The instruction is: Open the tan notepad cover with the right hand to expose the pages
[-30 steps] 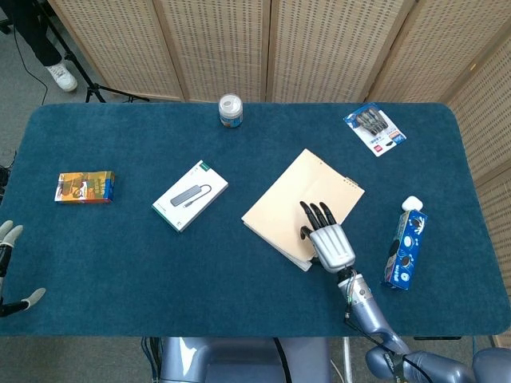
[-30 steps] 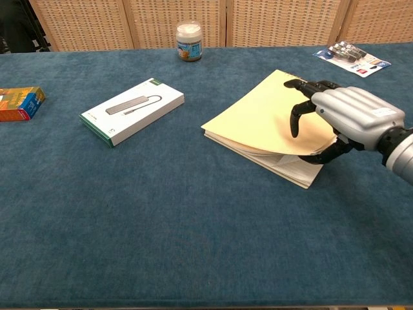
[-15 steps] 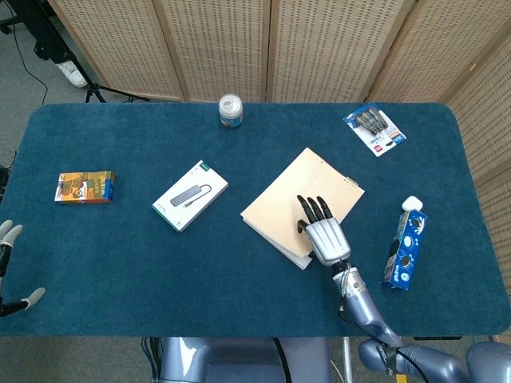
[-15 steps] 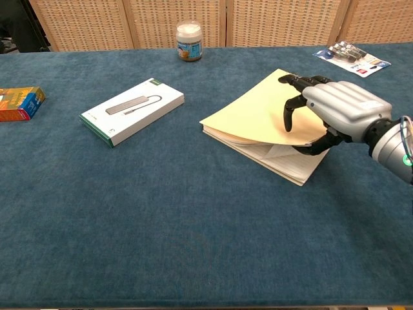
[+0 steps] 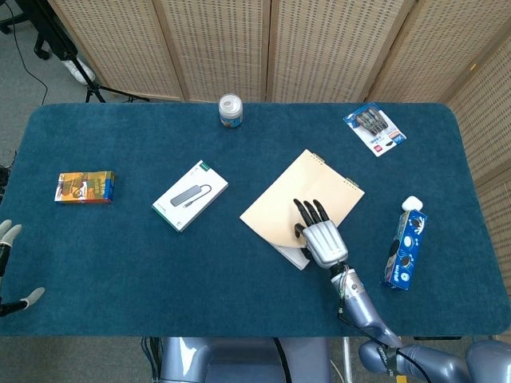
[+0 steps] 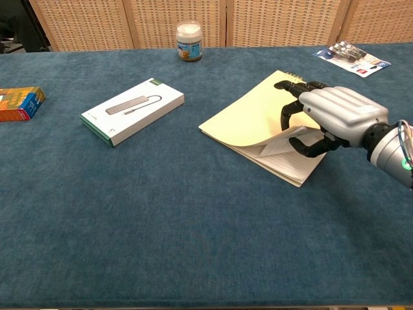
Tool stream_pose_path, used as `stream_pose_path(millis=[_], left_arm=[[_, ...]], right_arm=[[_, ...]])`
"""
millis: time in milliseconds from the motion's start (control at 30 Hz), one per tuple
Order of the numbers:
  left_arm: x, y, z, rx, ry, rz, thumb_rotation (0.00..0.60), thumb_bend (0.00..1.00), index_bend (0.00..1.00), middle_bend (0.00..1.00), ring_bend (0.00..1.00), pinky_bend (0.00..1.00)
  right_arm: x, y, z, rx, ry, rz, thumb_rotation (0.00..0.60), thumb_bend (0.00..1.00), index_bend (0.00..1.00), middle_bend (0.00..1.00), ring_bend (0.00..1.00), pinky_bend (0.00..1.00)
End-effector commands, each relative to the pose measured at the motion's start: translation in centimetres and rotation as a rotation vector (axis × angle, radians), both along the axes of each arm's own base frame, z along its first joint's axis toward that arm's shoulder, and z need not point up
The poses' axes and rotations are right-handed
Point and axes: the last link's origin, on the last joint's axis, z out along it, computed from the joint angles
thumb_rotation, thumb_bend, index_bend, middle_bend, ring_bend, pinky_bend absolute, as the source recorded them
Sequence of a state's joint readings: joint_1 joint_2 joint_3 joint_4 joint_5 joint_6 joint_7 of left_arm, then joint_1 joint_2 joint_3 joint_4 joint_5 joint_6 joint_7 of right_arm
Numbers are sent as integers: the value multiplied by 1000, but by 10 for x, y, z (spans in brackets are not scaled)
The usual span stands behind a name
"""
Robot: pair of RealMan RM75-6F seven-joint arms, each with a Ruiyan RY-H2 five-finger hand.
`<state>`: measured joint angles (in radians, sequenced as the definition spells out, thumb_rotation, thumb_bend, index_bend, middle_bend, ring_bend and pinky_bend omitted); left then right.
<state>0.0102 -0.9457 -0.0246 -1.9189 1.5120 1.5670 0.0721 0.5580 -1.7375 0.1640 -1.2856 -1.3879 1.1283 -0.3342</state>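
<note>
Pinching the tan cover's lifted near corner, the right hand (image 6: 332, 119) holds it peeled off the white pages of the notepad (image 5: 299, 204), right of the desk's centre, and should sweep up and away to the right in an arc without tearing it.

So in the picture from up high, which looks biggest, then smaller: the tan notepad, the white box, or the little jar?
1. Tan notepad
2. White box
3. Little jar, clearly smallest, though it sits farthest back.
</note>
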Motion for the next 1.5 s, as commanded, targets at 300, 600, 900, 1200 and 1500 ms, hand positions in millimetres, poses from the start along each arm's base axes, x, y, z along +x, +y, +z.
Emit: stream_pose_path(millis=[300,600,900,1200,1500], left_arm=[[0,-1,0,-1,-1,-2,600,55,0,0,0,0],[0,-1,-1,-1,0,-2,600,54,0,0,0,0],[1,-1,-2,-3,5,1,600,53,0,0,0,0],[1,-1,-3,-5,9,2,600,54,0,0,0,0],[2,0,-5,-8,12,3,600,54,0,0,0,0]], right_arm=[[4,12,4,84,-85,-7,600,517,770,0,0,0],[12,26,14,228,-92,18,600,519,789,0,0,0],[28,33,27,343,-79,74,600,541,796,0,0,0],[40,40,48,463,-41,167,600,543,802,0,0,0],[43,61,57,550,8,237,600,543,805,0,0,0]])
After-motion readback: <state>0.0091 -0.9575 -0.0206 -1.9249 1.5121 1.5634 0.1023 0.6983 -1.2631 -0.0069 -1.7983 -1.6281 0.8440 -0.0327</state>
